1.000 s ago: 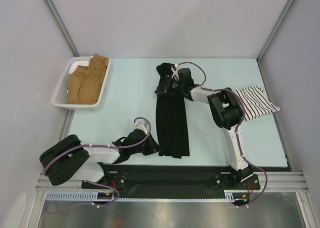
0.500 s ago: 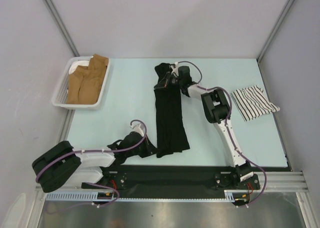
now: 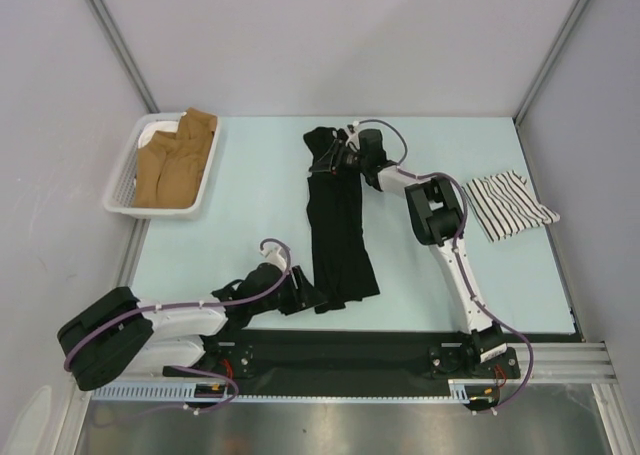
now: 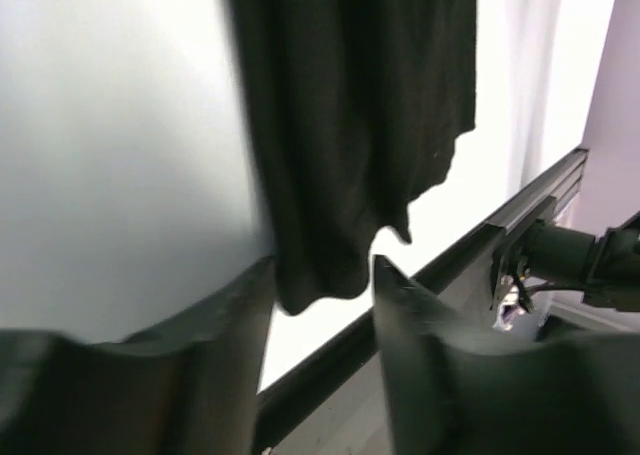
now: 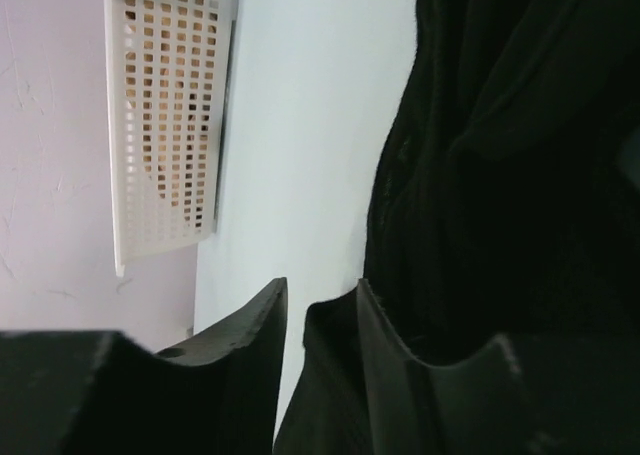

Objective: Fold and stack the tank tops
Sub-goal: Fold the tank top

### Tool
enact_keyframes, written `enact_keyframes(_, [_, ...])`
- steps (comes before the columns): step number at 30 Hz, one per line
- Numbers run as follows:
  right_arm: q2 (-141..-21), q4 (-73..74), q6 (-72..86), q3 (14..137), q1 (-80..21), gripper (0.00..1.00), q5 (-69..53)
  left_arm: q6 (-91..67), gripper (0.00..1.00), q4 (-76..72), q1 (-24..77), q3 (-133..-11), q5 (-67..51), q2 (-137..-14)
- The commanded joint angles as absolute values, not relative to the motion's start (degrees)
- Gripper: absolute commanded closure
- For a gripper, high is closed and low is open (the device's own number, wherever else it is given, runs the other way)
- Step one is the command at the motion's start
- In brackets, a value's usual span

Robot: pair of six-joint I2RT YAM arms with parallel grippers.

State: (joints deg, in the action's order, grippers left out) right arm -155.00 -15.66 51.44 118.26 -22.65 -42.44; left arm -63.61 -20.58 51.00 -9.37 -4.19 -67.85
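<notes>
Pale table, black tank top stretched lengthwise at its middle, left gripper open at the near hem, right gripper opening at the far end, striped tank top folded well right of the black one.

Black tank top lies folded lengthwise mid-table; striped tank top folded at right.

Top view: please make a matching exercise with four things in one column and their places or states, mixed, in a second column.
1. black top
2. striped top
3. basket
4. brown clothes

a. inside the basket
b. folded, at the table's right edge
c. far left corner of the table
d. long strip between both claws

Pairs: 1-d, 2-b, 3-c, 4-a
</notes>
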Motion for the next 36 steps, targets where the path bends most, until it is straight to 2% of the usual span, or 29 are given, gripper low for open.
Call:
enact_keyframes(1, [-146.0, -15.8, 47.4, 112.7, -22.1, 0.59, -42.9, -59.9, 0.42, -0.4, 51.3, -7.9, -0.3, -69.0])
enact_keyframes(2, [-143.9, -16.5, 47.5, 111.5, -22.5, 0.57, -44.5, -59.0, 0.35, 2.2, 51.1, -10.1, 1.4, -68.6])
enact_keyframes(5, [-141.4, -17.1, 47.9, 110.8, -23.0, 0.56, -46.8, -56.7, 0.28, 6.4, 49.2, -13.5, 2.4, -68.2])
enact_keyframes(10, [-138.2, -18.9, 49.7, 110.6, -23.0, 0.51, -48.7, -51.9, 0.28, 7.0, 43.8, -15.4, 0.6, -67.2])
enact_keyframes(14, [-132.0, -11.8, 43.5, 105.5, -21.7, 0.48, -44.8, -47.7, 0.27, 10.7, 36.9, -16.7, 0.4, -63.8])
enact_keyframes(20, [-112.3, -3.5, 36.6, 78.3, -20.7, 0.45, -33.7, -39.9, 0.27, 10.7, 26.5, -25.6, -3.9, -68.3])
enact_keyframes(24, [-101.8, -0.4, 34.1, 63.1, -21.3, 0.43, -27.5, -37.7, 0.28, 9.1, 25.1, -37.1, -5.4, -77.1])
enact_keyframes(28, [-89.7, 5.2, 31.2, 51.2, -24.2, 0.30, -21.8, -37.2, 0.28, 6.5, 23.9, -45.2, -7.5, -86.7])
enact_keyframes(31, [-84.1, 9.7, 30.6, 43.3, -26.8, 0.31, -16.1, -37.1, 0.28, 4.9, 22.5, -50.6, -8.3, -91.0])
enact_keyframes(36, [-74.5, 12.7, 32.3, 32.9, -28.0, 0.36, -14.2, -37.0, 0.28, 4.0, 21.4, -60.5, -8.5, -100.4])
